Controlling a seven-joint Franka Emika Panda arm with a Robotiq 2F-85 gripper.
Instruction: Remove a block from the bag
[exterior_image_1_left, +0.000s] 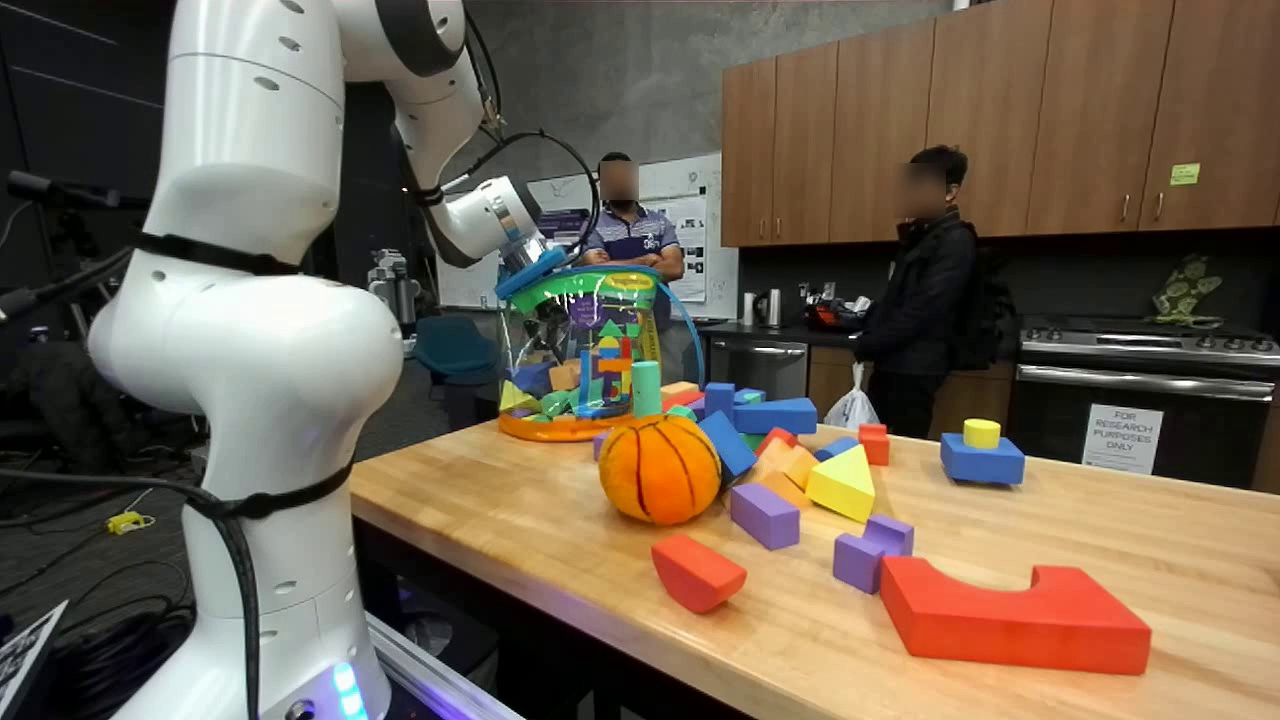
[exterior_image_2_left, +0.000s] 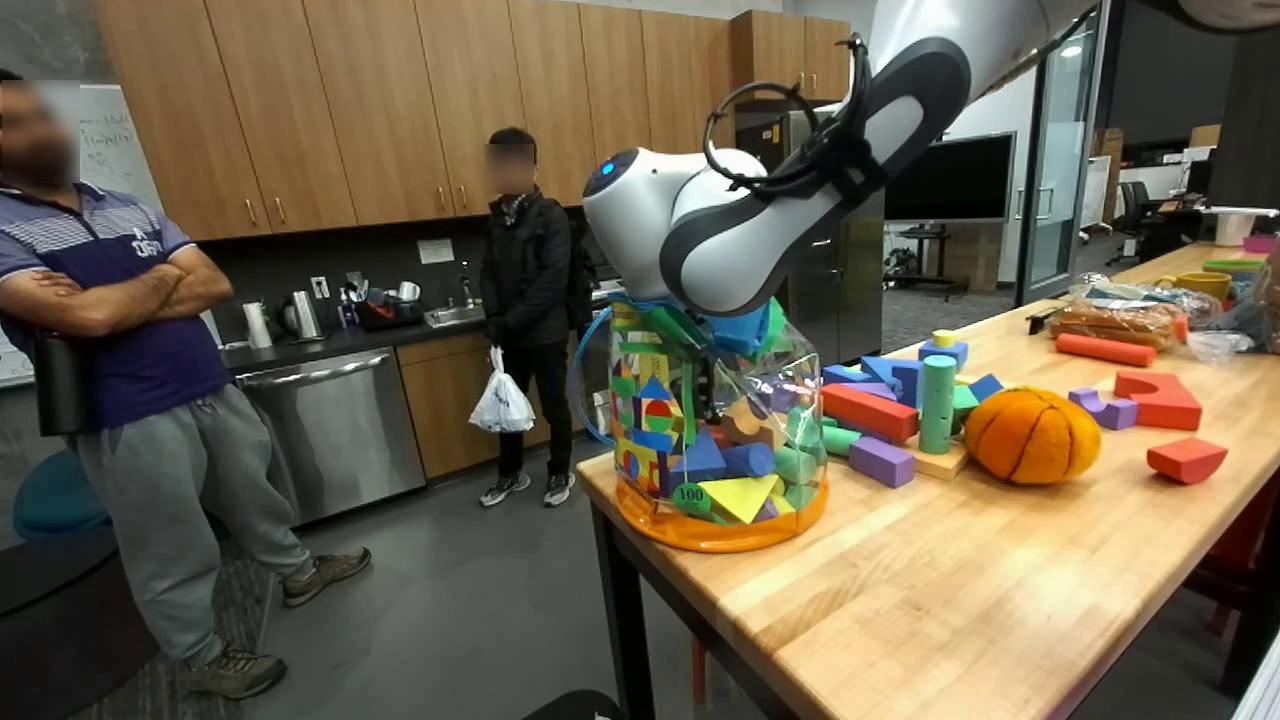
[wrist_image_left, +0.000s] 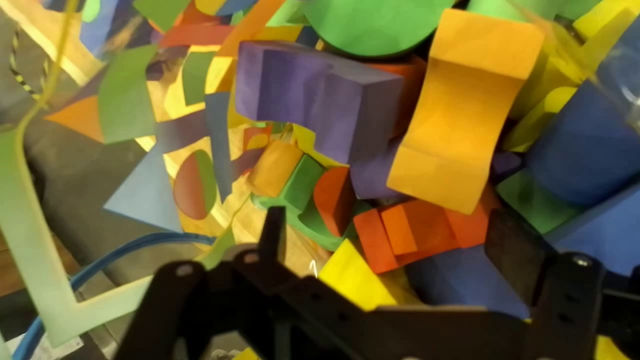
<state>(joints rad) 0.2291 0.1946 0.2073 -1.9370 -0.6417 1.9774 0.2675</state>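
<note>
Wooden bench (exterior_image_2_left: 960, 580), gripper (wrist_image_left: 386, 225) inside the bag (exterior_image_2_left: 650, 425)

Nine o'clock from the orange ball (exterior_image_2_left: 1033, 436), in an exterior view, it stands upright, reached from above, presumably because its blocks (wrist_image_left: 465, 115) lie low. Jaws hang apart, clamping nothing, perhaps to straddle one.

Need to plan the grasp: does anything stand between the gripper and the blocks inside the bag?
Nothing visible does. The open gripper faces the blocks directly inside the bag; in the wrist view, the printed panel lies to the left, beside that path rather than across it.
</note>
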